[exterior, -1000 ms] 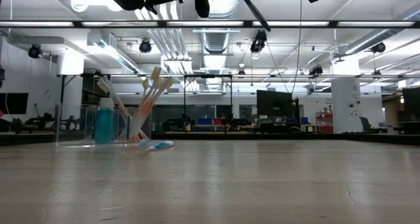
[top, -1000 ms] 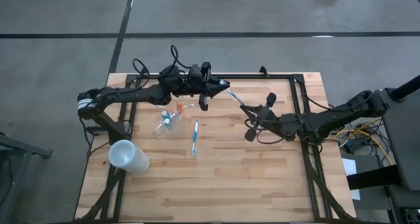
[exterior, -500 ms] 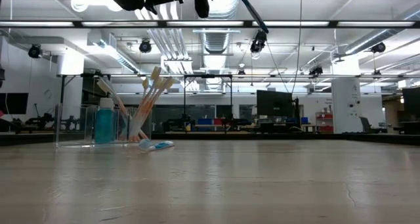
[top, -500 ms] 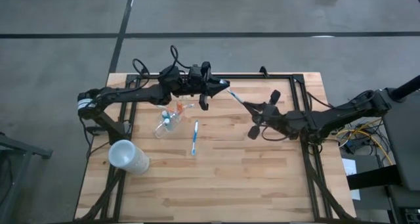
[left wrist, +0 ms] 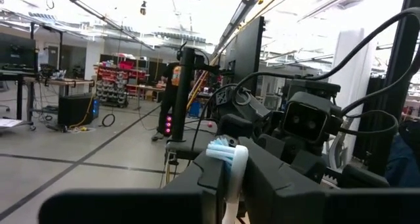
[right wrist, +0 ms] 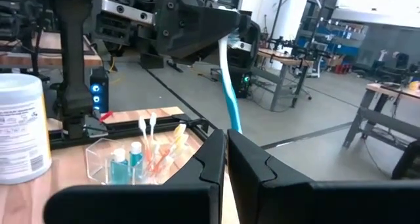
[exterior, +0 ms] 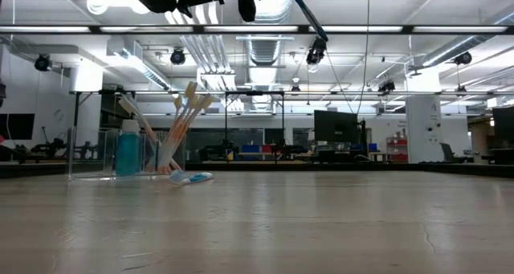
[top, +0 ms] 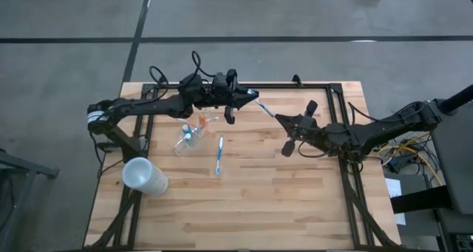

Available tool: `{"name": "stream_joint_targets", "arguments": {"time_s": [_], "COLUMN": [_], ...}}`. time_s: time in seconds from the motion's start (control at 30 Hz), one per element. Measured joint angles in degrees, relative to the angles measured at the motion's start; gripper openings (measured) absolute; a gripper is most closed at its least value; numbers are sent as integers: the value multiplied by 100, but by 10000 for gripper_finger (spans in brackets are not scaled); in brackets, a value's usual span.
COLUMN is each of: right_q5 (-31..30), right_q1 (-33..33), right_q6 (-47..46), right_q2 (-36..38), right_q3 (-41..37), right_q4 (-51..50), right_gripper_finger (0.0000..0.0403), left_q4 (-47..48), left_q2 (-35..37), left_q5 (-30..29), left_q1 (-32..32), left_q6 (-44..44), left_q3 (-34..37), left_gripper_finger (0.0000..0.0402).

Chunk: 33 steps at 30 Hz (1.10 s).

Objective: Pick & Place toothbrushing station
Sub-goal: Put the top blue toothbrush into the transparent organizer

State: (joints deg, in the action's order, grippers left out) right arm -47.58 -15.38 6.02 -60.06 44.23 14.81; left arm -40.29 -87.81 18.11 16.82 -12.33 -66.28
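the left gripper [top: 253, 98] is clamped on an end of one white-blue toothbrush [top: 264, 108] and the right gripper is shut empty by its other end, above the table [top: 295, 200], right of the clear tumbler [top: 186, 137].

Matt planked wood table [top: 281, 185], clear glossy plastic tumbler [top: 186, 139], frosted cup [top: 144, 176]

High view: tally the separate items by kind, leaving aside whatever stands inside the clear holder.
toothbrushes: 2, the loose toothbrush flat on the table and the held toothbrush in the air, gripped in the left arm's jaws
clear holder: 1
white container: 1
Total: 4
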Motion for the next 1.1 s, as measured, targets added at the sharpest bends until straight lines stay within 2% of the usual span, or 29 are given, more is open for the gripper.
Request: {"name": "stream_joint_targets", "arguments": {"time_s": [0.17,0.3,0.37,0.5,0.57,0.73,0.87,1.1], "right_q5": [-422,-763,-795,-797,-797,-797,-797,-794], "right_q1": [-7,-41,-52,-61,-59,-59,-50,-49], "right_q6": [138,166,166,150,149,37,-407,-893], "right_q2": [36,134,233,414,451,481,479,481], "right_q3": [0,0,0,2,2,2,2,0], "right_q4": [-1,-2,-37,-143,-187,-454,-816,-1118], "right_gripper_finger": [13,13,13,13,13,13,13,13], "left_q4": [76,821,1461,2939,3490,4427,5311,6571], "left_q2": [18,330,641,1371,1761,2578,2975,3215], "left_q5": [0,-106,-531,-1859,-2311,-2714,-3267,-5439], "left_q1": [14,73,87,69,32,-221,-659,-1810], "left_q6": [113,377,493,839,869,755,782,289], "left_q3": [0,0,0,0,0,-2,-2,-2], "left_gripper_finger": [33,32,34,34,32,32,32,34]}}
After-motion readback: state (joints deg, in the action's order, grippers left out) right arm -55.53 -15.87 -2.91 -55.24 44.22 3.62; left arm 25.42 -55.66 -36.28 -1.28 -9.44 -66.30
